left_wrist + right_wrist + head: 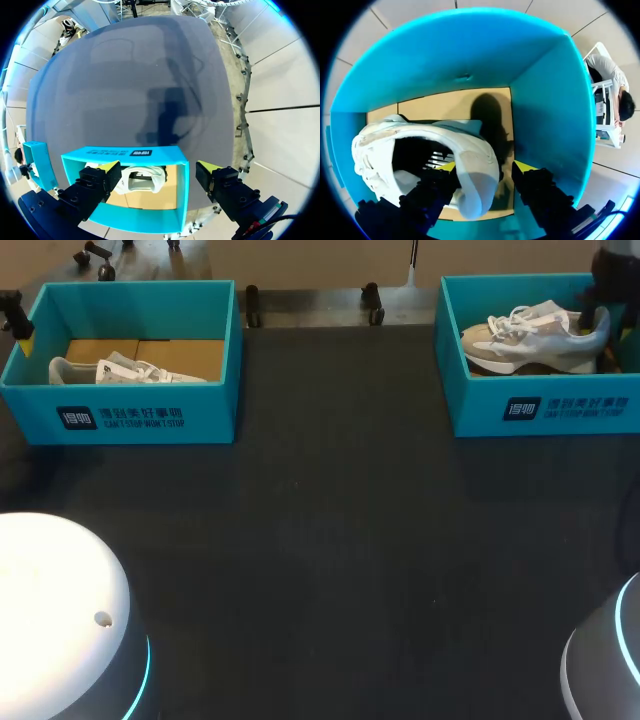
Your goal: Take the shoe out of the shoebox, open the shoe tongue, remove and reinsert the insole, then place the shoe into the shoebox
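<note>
The right tool [485,168] stands partly open, holding nothing, astride the heel of the shoe [470,145] inside the shoebox [470,55]. It should close squarely there before lifting straight up.

Dim head view, glare on white arm base [50,590], dark shadow across floor of shoebox [445,102]

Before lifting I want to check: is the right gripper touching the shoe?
Cannot tell. Right wrist view: the right gripper straddles the shoe heel; a gap shows beside one jaw, the other's contact is hidden inside the shoe.
</note>
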`<action>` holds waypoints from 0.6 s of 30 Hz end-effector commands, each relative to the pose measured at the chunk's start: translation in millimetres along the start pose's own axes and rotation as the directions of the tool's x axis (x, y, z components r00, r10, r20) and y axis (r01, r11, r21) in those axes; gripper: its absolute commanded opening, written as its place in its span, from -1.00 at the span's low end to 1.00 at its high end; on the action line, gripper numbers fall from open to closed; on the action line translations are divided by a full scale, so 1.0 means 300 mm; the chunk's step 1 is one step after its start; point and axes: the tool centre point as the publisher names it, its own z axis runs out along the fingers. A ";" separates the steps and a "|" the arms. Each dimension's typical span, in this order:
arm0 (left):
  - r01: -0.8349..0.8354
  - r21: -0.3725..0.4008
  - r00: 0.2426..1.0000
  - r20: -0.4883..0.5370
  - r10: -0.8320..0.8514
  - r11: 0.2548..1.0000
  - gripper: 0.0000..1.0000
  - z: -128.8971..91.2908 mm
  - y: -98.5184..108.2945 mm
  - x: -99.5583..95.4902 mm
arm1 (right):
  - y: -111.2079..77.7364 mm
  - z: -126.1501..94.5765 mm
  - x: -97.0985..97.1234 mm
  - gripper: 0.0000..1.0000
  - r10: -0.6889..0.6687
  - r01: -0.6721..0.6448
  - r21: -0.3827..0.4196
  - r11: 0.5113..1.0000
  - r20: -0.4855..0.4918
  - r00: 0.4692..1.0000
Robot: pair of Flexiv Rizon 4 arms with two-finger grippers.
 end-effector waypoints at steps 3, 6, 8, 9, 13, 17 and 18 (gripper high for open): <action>-0.001 -0.003 1.000 -0.001 0.001 1.000 1.00 -0.001 -0.004 0.000 | 0.033 0.022 0.005 -0.12 -0.002 0.002 0.022 1.000 -0.002 1.000; -0.001 -0.003 1.000 -0.001 0.001 1.000 1.00 -0.001 -0.004 0.000 | 0.032 0.022 0.011 -0.22 -0.004 0.004 0.021 1.000 -0.005 1.000; -0.001 -0.003 1.000 -0.001 0.001 1.000 1.00 -0.001 -0.004 0.000 | 0.031 0.021 0.017 -0.20 -0.007 0.007 0.019 1.000 -0.004 1.000; -0.001 -0.003 1.000 -0.001 0.001 1.000 1.00 -0.001 -0.004 0.000 | 0.030 0.020 0.020 -0.18 -0.008 0.008 0.018 1.000 -0.004 1.000; -0.001 -0.003 1.000 -0.001 0.001 1.000 1.00 -0.001 -0.004 0.000 | 0.026 0.019 0.027 -0.11 -0.013 0.013 0.013 1.000 -0.003 1.000; -0.001 -0.003 1.000 -0.001 0.001 1.000 1.00 -0.001 -0.004 0.000 | 0.026 0.018 0.028 0.22 -0.014 0.014 0.012 1.000 0.001 1.000; -0.001 -0.003 1.000 -0.001 0.001 1.000 1.00 -0.001 -0.004 0.000 | 0.027 0.020 0.025 0.31 -0.013 0.013 0.013 1.000 0.000 1.000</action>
